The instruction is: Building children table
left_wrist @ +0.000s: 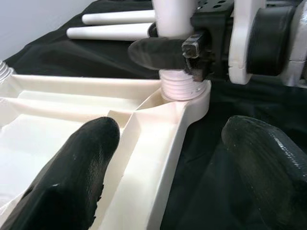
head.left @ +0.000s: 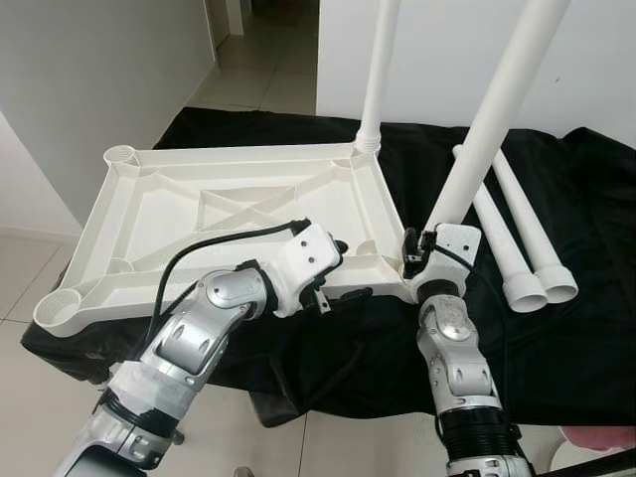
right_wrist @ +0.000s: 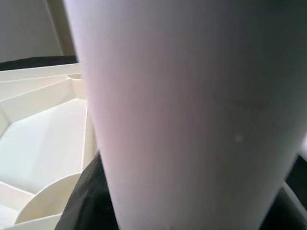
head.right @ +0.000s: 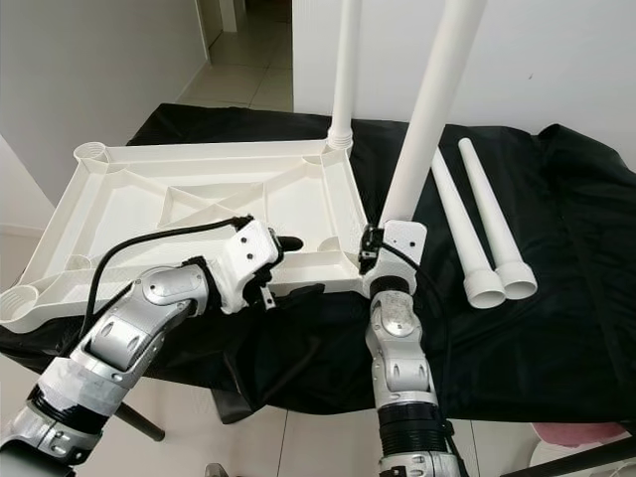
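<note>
White tabletop (head.left: 229,214) is lying upside down at center-left of the frame, ribs up, on a black cloth (head.left: 556,338) covering the surface. Four round corner sockets: far-right one is holding an upright leg (head.left: 379,75); near-right one is taking the threaded end of a tilted leg (head.left: 492,124). Far-left socket (head.left: 120,155) and near-left socket (head.left: 56,308) are standing w/o legs. Two spare legs (head.left: 525,243) are lying side by side on the cloth at right, touching.

Right gripper (head.left: 411,250), low center-right, is gripping the tilted leg just above its socket, fingers closed round it. Left gripper (left_wrist: 165,165) is sitting at the tabletop's near edge, fingers (left_wrist: 81,167) spread apart, one over the inner tray, the other over the cloth, straddling the rim.

No readable writing or labels.
</note>
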Controlling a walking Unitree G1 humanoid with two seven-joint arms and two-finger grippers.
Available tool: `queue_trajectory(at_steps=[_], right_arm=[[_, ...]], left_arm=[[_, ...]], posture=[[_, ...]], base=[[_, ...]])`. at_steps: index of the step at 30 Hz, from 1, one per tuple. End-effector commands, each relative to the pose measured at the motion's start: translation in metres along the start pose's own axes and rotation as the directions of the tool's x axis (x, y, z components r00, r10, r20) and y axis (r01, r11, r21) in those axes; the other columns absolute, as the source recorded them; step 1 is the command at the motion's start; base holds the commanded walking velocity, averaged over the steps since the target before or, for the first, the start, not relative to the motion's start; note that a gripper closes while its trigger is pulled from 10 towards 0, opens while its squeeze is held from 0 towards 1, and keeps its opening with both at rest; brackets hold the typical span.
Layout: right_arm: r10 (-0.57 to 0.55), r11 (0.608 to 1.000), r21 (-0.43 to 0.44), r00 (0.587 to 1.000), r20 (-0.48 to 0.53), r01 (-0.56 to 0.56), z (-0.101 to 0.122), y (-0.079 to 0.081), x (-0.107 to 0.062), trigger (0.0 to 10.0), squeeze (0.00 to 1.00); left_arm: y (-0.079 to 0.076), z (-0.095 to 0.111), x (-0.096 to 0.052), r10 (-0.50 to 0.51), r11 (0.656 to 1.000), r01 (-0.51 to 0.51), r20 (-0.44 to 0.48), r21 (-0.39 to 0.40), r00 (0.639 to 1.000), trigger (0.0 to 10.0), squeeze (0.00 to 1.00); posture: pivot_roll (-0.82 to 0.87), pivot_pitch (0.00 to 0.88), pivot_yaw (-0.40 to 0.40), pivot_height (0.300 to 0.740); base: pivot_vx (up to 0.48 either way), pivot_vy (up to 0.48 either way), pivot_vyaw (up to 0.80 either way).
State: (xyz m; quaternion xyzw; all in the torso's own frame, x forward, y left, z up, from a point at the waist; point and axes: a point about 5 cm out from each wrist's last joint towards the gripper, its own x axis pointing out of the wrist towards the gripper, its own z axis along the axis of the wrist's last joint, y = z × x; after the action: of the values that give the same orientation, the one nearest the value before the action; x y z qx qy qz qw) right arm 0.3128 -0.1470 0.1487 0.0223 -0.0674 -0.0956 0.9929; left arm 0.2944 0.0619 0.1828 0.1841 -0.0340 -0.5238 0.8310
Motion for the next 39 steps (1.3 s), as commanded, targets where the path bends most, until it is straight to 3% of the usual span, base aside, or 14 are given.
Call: queue_trajectory(at_steps=[1, 2, 3, 20, 21, 25, 28, 29, 30, 32, 33, 36, 37, 39], right_arm=[[-0.006, 1.0, -0.006, 0.998, -0.055, 0.005, -0.01, -0.001, -0.001, 10.0, 0.0], [0.001, 1.0, -0.007, 0.999, -0.05, -0.001, -0.008, -0.001, 0.0, 10.0, 0.0], [0.012, 1.0, 0.001, 0.999, -0.039, -0.012, -0.006, -0.002, 0.0, 10.0, 1.0], [0.048, 0.999, -0.001, 0.995, 0.083, -0.049, 0.012, -0.011, -0.016, 10.0, 1.0], [0.067, 0.997, 0.021, 0.992, 0.105, -0.069, 0.014, -0.011, -0.023, 10.0, 0.0], [0.093, 0.994, 0.047, 0.986, 0.137, -0.1, 0.013, -0.012, -0.045, 10.0, 0.0], [0.097, 0.994, 0.045, 0.987, 0.13, -0.103, 0.012, -0.013, -0.051, 10.0, 0.0], [0.101, 0.994, 0.04, 0.987, 0.124, -0.106, 0.01, -0.017, -0.058, 9.6, 0.0], [0.111, 0.993, 0.023, 0.987, 0.118, -0.114, 0.009, -0.021, -0.065, 4.4, 0.0], [0.111, 0.993, 0.023, 0.987, 0.118, -0.114, 0.009, -0.021, -0.065, 4.4, 0.0], [0.118, 0.993, 0.011, 0.986, 0.114, -0.12, 0.008, -0.025, -0.07, 2.8, 0.0], [0.125, 0.992, 0.011, 0.987, 0.104, -0.127, 0.006, -0.027, -0.074, 2.8, 0.0], [0.138, 0.99, 0.005, 0.986, 0.097, -0.14, 0.005, -0.029, -0.078, 0.0, 0.0], [0.147, 0.989, 0.001, 0.985, 0.087, -0.148, 0.004, -0.032, -0.082, 0.0, 0.0]], left_arm=[[0.008, 0.0, -0.002, 0.029, 0.999, -0.028, -0.013, 0.017, 1.0, 10.0, 0.0], [0.012, 0.0, -0.004, 0.042, 0.999, -0.042, -0.016, 0.023, 0.999, 10.0, 0.0], [0.016, 0.0, -0.006, 0.062, 0.998, -0.061, -0.021, 0.032, 0.998, 10.0, 0.0], [0.041, -0.004, -0.023, 0.17, 0.984, -0.167, -0.052, 0.062, 0.984, 10.0, 0.0], [0.045, -0.005, -0.026, 0.193, 0.98, -0.189, -0.06, 0.065, 0.979, 10.0, 0.0], [0.058, -0.007, -0.034, 0.254, 0.966, -0.249, -0.069, 0.069, 0.965, 10.0, 0.0], [0.062, -0.007, -0.036, 0.272, 0.961, -0.268, -0.067, 0.068, 0.96, 10.0, 0.0], [0.066, -0.008, -0.038, 0.301, 0.953, -0.298, -0.071, 0.056, 0.951, 10.0, 0.0], [0.069, -0.01, -0.039, 0.32, 0.947, -0.317, -0.077, 0.051, 0.944, 10.0, 0.0], [0.069, -0.01, -0.039, 0.32, 0.947, -0.317, -0.077, 0.051, 0.944, 10.0, 0.0], [0.07, -0.012, -0.039, 0.328, 0.945, -0.325, -0.086, 0.046, 0.941, 10.0, 0.0], [0.07, -0.013, -0.039, 0.332, 0.943, -0.329, -0.092, 0.044, 0.939, 10.0, 0.0], [0.072, -0.014, -0.04, 0.342, 0.94, -0.339, -0.097, 0.047, 0.935, 10.0, 0.0], [0.075, -0.015, -0.041, 0.361, 0.933, -0.358, -0.105, 0.048, 0.927, 10.0, 0.0]], posture=[[-0.05, 0.049, 0.019, 0.74], [-0.05, 0.049, 0.019, 0.74], [-0.05, 0.049, 0.017, 0.74], [-0.04, 0.055, 0.006, 0.74], [-0.04, 0.057, 0.008, 0.74], [-0.05, 0.063, 0.01, 0.74], [-0.05, 0.065, 0.011, 0.74], [-0.05, 0.068, 0.016, 0.74], [-0.06, 0.069, 0.02, 0.74], [-0.06, 0.069, 0.02, 0.74], [-0.06, 0.069, 0.02, 0.74], [-0.07, 0.071, 0.023, 0.74], [-0.07, 0.071, 0.025, 0.74], [-0.07, 0.073, 0.025, 0.74]], base=[[0.0, 0.0, 0.0], [0.0, 0.0, 0.0], [0.0, 0.0, 0.0], [0.0, 0.0, 0.0], [0.0, 0.0, 0.0], [0.0, 0.0, 0.0], [0.0, 0.0, 0.0], [0.0, 0.0, 0.0], [0.0, 0.0, 0.0], [0.0, 0.0, 0.0], [0.0, 0.0, 0.0], [0.0, 0.0, 0.0], [0.0, 0.0, 0.0], [0.0, 0.0, 0.0]])
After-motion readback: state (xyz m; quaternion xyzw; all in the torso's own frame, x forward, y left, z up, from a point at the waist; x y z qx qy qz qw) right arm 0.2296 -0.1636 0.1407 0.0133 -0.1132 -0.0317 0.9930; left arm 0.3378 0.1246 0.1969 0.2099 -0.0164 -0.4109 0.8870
